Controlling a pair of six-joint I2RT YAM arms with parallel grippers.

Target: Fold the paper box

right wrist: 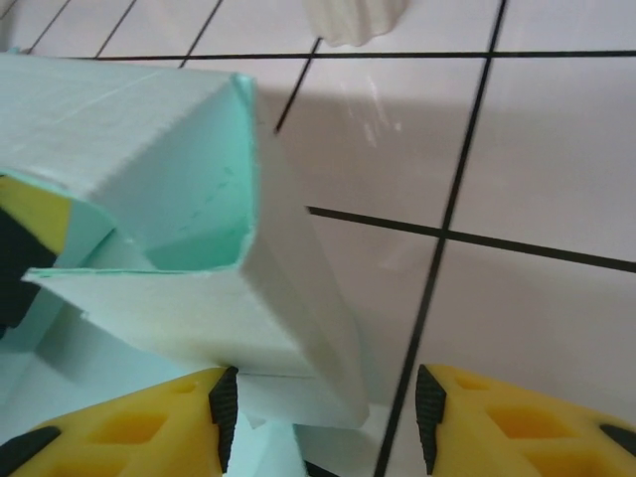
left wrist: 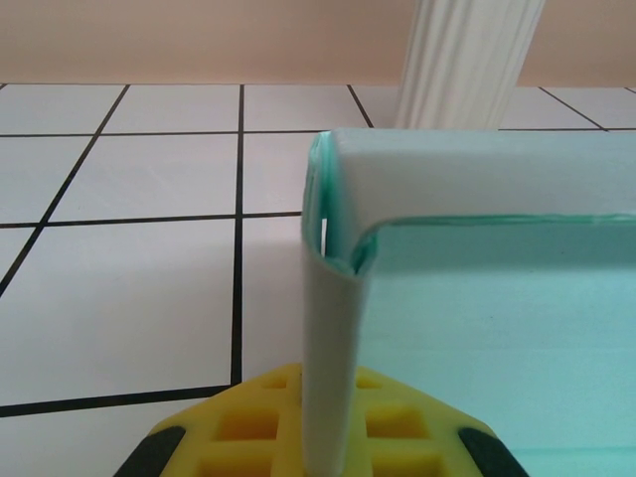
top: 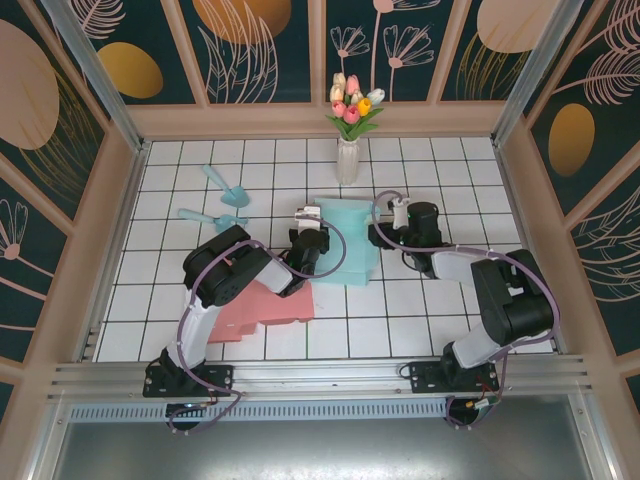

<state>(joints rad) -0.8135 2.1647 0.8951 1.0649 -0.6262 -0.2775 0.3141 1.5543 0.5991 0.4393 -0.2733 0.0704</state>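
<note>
Two sides of the teal paper box (top: 345, 240) are flanked from above by the left gripper (top: 310, 216) and right gripper (top: 398, 212); it lies on the desk (top: 200, 290) just before the tulip vase (top: 347, 160).

Left wrist: the left gripper is clenched on the box's upright flap (left wrist: 333, 328).

Right wrist: the right gripper's jaws are spread, a box corner (right wrist: 298, 328) between them.

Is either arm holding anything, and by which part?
The left gripper is shut on the teal paper box, pinching its upright side wall. The right gripper straddles another wall, fingers apart.
</note>
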